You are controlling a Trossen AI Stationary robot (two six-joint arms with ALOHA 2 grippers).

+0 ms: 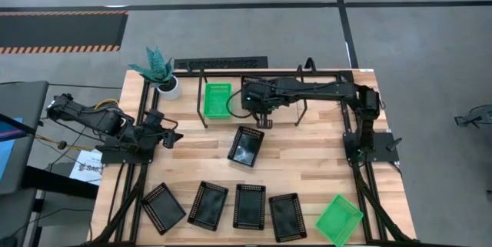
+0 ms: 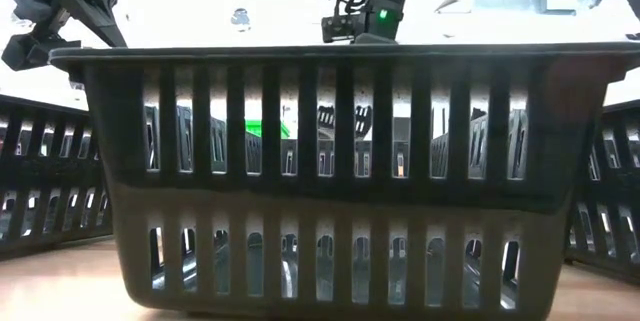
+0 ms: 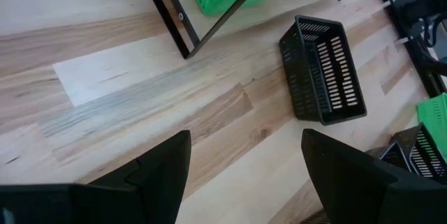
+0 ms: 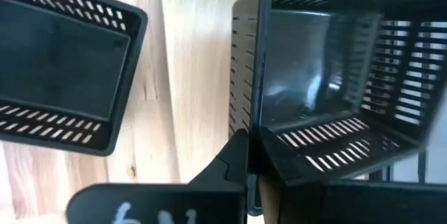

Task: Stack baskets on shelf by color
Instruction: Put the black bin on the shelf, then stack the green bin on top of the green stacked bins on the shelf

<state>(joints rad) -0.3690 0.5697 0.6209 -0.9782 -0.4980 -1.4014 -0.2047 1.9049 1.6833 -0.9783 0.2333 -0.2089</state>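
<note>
A black slotted plastic basket fills our low view. On the shelf, the right gripper pinches another black basket's wall, presumably placing it right of the green basket. The left gripper waits open at the table's left.

Right gripper pinching the wall of a black basket, its fingers nearly closed, second black basket lying apart on wooden tabletop

Two dark jointed arms, black wedge-shaped fingers, green light on right wrist, white scrawl on right gripper.
</note>
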